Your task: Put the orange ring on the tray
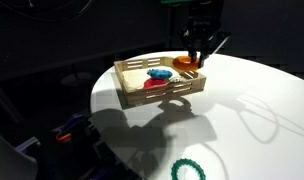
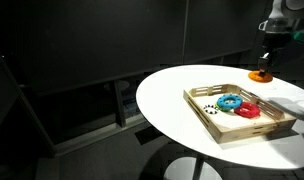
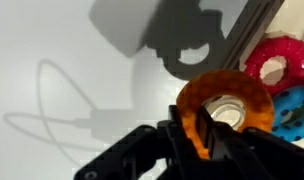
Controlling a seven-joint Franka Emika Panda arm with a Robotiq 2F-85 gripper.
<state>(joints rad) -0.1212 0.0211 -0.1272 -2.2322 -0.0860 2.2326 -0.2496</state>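
The orange ring is held in my gripper, which is shut on its rim. In both exterior views the orange ring hangs just above the far edge of the light-wood tray. The gripper is right above it. In the wrist view the tray's corner lies beyond the ring at the upper right.
A blue ring and a red ring lie in the tray. A green ring lies on the white round table near its front edge. The surroundings are dark.
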